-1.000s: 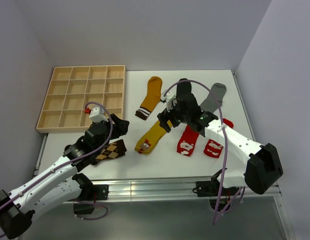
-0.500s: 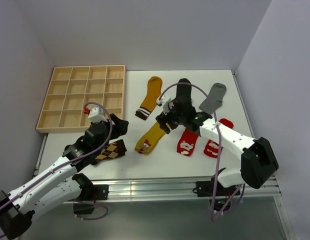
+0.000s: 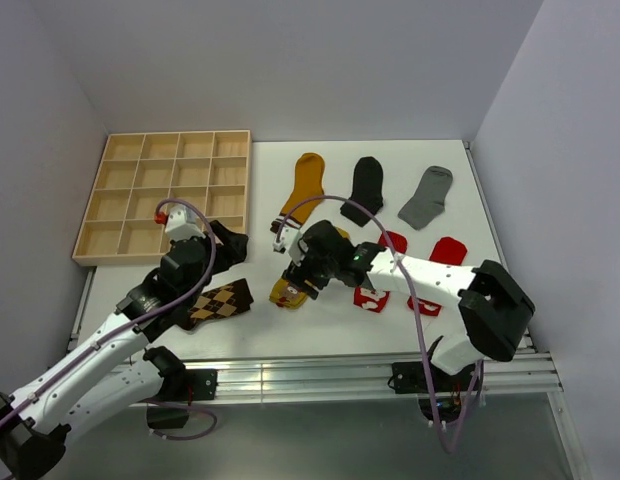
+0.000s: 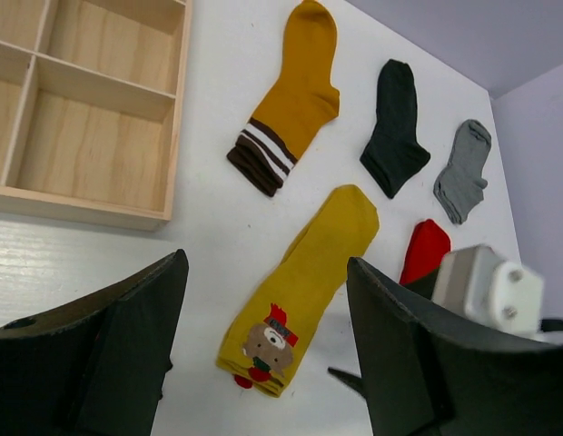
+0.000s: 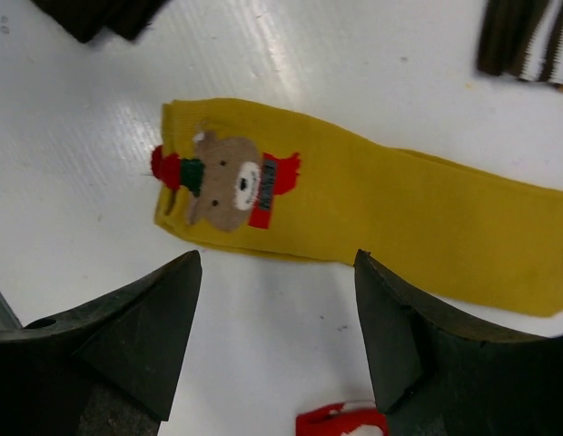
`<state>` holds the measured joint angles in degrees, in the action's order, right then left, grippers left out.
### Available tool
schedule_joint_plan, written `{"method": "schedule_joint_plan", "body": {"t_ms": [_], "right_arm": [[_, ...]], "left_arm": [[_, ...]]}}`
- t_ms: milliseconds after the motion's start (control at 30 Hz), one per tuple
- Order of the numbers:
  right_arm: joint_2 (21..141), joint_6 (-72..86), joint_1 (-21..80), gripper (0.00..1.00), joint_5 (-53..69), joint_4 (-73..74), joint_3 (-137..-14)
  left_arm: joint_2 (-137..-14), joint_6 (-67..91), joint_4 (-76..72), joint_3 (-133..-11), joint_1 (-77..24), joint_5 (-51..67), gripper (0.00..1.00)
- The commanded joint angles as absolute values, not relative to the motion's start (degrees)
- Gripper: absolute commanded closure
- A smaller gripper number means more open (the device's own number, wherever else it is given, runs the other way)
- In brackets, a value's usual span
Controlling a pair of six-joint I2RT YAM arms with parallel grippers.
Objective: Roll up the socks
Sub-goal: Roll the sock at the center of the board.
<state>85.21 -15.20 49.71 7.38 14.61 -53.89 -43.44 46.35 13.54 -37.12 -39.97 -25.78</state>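
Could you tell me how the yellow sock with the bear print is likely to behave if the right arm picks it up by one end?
Probably floppy: the yellow bear sock lies flat and thin on the table, so it would likely drape. It looks light. Its soft knit seems unlikely to slip or roll.

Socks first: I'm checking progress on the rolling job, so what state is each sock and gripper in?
Bear sock, flat, unrolled.
Striped mustard sock, flat, unrolled.
Black sock, flat, unrolled.
Grey sock, flat, unrolled.
Red socks, flat, partly hidden by the right arm.
Argyle sock, flat, partly behind the left arm.
Left gripper, open, empty.
Right gripper, open above the bear sock.
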Motion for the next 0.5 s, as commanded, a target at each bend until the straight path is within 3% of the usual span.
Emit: {"method": "schedule_joint_plan", "body": {"t_ms": [0,467], "right_arm": [[88.1,-14.5,52.2,0.25,5.4,13.1,-54.8],[94.2,-11.3,58.4,0.25,2.6,12.0,-57.7]], "left_arm": [[-41.0,46.9,15.4,-40.9,-39.0,-28.6,0.23],[-38.4,44.1,18.3,-46.9,-38.2,-29.8,0.24]]}}
